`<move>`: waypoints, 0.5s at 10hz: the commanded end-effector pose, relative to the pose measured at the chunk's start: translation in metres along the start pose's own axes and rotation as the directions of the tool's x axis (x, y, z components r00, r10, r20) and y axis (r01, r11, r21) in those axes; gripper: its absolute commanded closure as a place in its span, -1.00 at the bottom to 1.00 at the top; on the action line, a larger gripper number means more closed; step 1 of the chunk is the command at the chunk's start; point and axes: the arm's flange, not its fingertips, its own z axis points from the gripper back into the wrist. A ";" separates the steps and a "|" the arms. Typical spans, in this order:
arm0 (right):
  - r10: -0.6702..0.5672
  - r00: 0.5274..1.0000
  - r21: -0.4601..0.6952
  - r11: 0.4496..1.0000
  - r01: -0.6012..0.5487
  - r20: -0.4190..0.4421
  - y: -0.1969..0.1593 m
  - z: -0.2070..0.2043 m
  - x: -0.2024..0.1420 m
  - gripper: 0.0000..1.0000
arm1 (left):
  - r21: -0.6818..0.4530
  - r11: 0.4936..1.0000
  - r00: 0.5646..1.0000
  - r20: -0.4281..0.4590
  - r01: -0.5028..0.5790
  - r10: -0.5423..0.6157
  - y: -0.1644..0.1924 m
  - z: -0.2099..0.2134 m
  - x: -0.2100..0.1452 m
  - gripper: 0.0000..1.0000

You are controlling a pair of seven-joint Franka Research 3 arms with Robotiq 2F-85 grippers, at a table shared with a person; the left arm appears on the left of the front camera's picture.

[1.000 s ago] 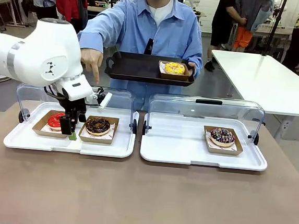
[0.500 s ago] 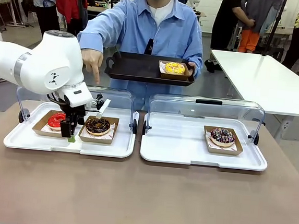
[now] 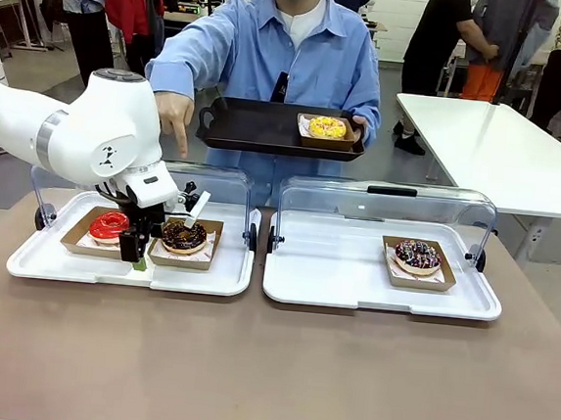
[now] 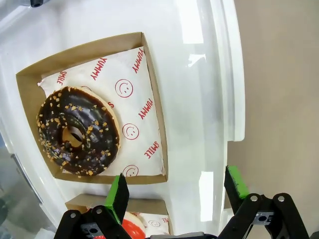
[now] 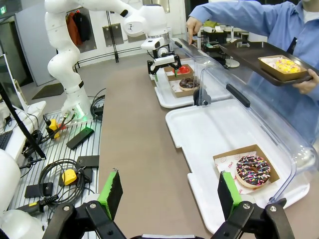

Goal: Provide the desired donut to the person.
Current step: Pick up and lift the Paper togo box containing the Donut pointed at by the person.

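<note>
The person (image 3: 294, 54) in a light blue shirt holds a black serving tray (image 3: 258, 127) carrying a yellow donut (image 3: 328, 128). Their other hand (image 3: 174, 114) points a finger down at the left display tray (image 3: 206, 274). There a nut-topped chocolate donut (image 3: 184, 235) (image 4: 77, 132) and a red donut (image 3: 109, 224) (image 4: 137, 226) each sit in a cardboard box. My left gripper (image 3: 143, 247) (image 4: 177, 191) hangs open just above this tray, between the two boxes and near their front corners, holding nothing. My right gripper (image 5: 169, 189) is open and empty, well back from a sprinkled donut (image 5: 252, 171) (image 3: 417, 253).
Both white display trays have clear lids (image 3: 389, 205) standing raised behind them. The right display tray (image 3: 353, 275) holds just the sprinkled donut. Brown tabletop (image 3: 267, 366) stretches in front. A white table (image 3: 502, 151) and bystanders stand behind the person.
My left arm has shifted right and slightly down, bringing the open gripper closer to the chocolate donut's box. The person's pointing hand and tray stay put.
</note>
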 end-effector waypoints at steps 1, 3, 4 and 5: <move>0.013 1.000 0.006 1.000 -0.013 0.009 0.001 0.001 -0.002 -1.00 | 0.021 1.000 1.000 -0.009 -0.010 0.010 0.007 -0.007 0.003 -1.00; 0.013 1.000 0.006 1.000 -0.013 0.009 0.001 0.001 -0.002 -1.00 | 0.017 1.000 1.000 -0.001 -0.004 0.004 0.010 -0.013 0.005 -1.00; 0.013 1.000 0.006 1.000 -0.013 0.009 0.001 0.001 -0.002 -1.00 | 0.015 1.000 1.000 -0.003 -0.003 0.003 0.010 -0.015 0.005 -1.00; 0.013 1.000 0.006 1.000 -0.013 0.009 0.001 0.001 -0.002 -1.00 | 0.011 1.000 1.000 0.000 -0.004 0.004 0.011 -0.016 0.004 -1.00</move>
